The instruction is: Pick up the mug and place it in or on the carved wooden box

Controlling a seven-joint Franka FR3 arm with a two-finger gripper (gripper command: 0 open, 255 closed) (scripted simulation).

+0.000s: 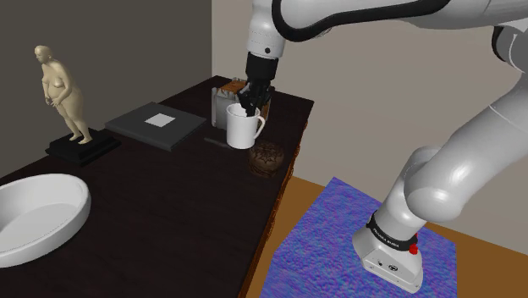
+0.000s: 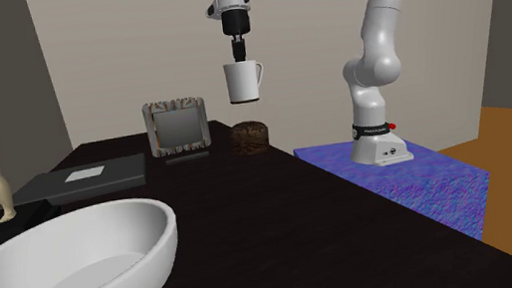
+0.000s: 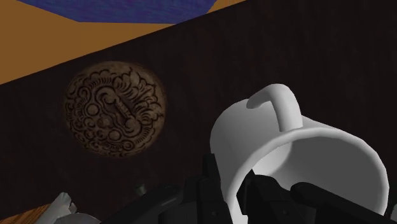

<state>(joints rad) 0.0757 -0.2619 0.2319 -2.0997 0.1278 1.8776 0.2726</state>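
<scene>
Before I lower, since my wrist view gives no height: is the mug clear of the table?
Observer: Yes; in the second exterior view the mug hangs upright from the tool, well above the table.
Operator: Anything standing near the carved box?
Observer: A picture frame stands beside the carved box, not touching it.
Operator: Is the mug over the carved box?
Observer: In that view, directly above it; the shoulder view shows it slightly off to the left.

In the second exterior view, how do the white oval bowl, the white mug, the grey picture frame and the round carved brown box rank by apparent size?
1. white oval bowl, but it is nearest the camera.
2. grey picture frame.
3. white mug and round carved brown box look alike; not ranked.
</scene>
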